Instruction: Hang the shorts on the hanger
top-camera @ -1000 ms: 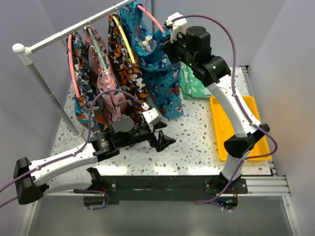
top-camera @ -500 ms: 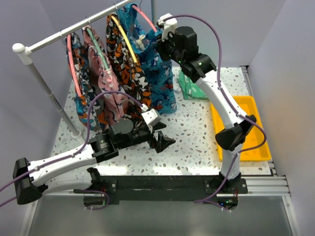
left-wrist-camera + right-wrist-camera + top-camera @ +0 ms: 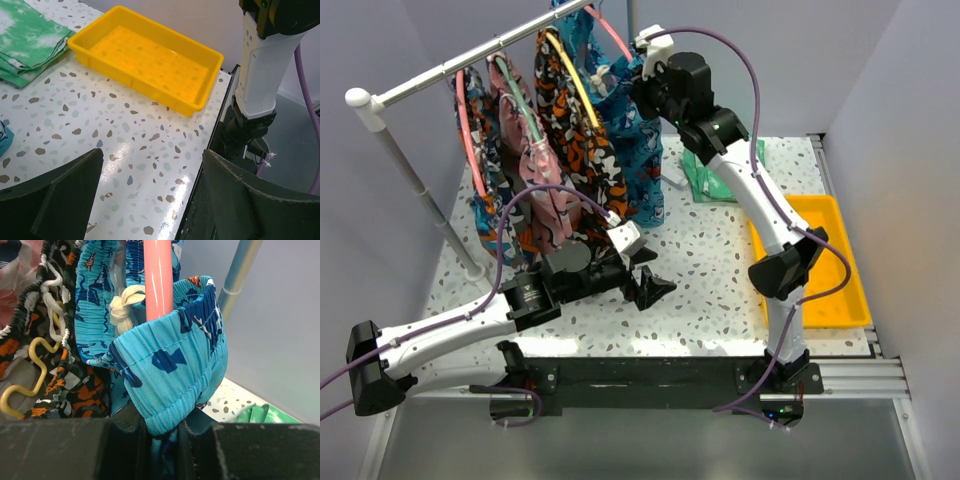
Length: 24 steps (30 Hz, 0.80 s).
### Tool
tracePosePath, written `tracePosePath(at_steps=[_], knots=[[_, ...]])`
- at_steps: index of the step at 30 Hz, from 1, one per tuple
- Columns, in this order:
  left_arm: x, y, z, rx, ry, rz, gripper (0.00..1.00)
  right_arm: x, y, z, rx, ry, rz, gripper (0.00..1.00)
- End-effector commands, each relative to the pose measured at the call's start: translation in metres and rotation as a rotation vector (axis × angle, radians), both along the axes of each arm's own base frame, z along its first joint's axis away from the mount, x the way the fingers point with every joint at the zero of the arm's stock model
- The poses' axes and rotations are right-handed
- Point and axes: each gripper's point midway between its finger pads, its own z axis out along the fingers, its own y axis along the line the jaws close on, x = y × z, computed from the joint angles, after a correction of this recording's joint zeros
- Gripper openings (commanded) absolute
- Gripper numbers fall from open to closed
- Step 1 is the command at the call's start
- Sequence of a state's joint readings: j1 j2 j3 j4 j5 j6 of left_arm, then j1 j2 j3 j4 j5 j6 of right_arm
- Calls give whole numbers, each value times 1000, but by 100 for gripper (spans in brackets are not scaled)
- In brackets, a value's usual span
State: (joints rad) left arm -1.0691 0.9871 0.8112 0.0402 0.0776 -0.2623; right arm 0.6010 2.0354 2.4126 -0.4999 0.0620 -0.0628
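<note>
The turquoise shorts [image 3: 632, 140] hang draped over the coral-pink hanger [image 3: 608, 30] at the right end of the rail. In the right wrist view the pink hanger [image 3: 158, 280] runs up through the waistband of the shorts [image 3: 170, 370], with the white drawstring [image 3: 125, 307] knotted beside it. My right gripper [image 3: 642, 88] is raised beside the rail and is shut on the shorts' waistband [image 3: 165, 432]. My left gripper [image 3: 655, 287] is held well above the table, open and empty [image 3: 150, 190].
The silver rail [image 3: 470, 62] carries a yellow hanger [image 3: 572, 85] with orange-black shorts [image 3: 582, 150], a pale green hanger [image 3: 515, 95] and another pink hanger [image 3: 463, 110]. A yellow tray [image 3: 842, 290] and a green tie-dye cloth [image 3: 708, 180] lie at the right.
My right gripper has moved slightly down and to the left toward the rail, carrying the shorts and pink hanger with it. The left arm has not moved.
</note>
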Motion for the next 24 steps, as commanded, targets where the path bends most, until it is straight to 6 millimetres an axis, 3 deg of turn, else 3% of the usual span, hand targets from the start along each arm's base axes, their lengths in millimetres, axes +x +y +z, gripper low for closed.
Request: tracePosePath(at_steps=[1, 4, 5, 8, 9, 11, 13, 14, 15, 17, 22, 23, 24], knots=[[-1, 0, 16, -44, -26, 4, 85, -1, -2, 54, 106, -145, -19, 0], [0, -1, 16, -44, -23, 10, 85, -3, -6, 55, 109, -142, -27, 1], [0, -1, 16, -44, -23, 12, 86, -5, -8, 55, 110, -140, -32, 15], [2, -1, 15, -42, -20, 20, 86, -15, -13, 63, 131, -140, -33, 36], [1, -1, 16, -45, -21, 20, 87, -17, -15, 61, 131, -129, -33, 52], [3, -1, 16, -44, -22, 29, 87, -29, -22, 74, 158, -136, -35, 60], [4, -1, 18, -47, -24, 32, 88, -37, -27, 73, 185, -111, -40, 70], [4, -2, 16, -40, -20, 30, 88, -51, -38, 90, 213, -130, -50, 73], [6, -3, 17, -39, -22, 35, 88, -51, -41, 79, 213, -107, -68, 81], [8, -4, 13, -23, -16, 42, 89, -65, -52, 83, 257, -96, -83, 86], [20, -3, 5, 11, 1, 110, 94, -116, -96, 77, 346, -51, -153, 99], [22, -3, 1, 20, 7, 118, 96, -123, -101, 71, 361, -35, -166, 99], [25, -2, -1, 23, 18, 140, 100, -127, -104, 42, 342, 18, -178, 99]])
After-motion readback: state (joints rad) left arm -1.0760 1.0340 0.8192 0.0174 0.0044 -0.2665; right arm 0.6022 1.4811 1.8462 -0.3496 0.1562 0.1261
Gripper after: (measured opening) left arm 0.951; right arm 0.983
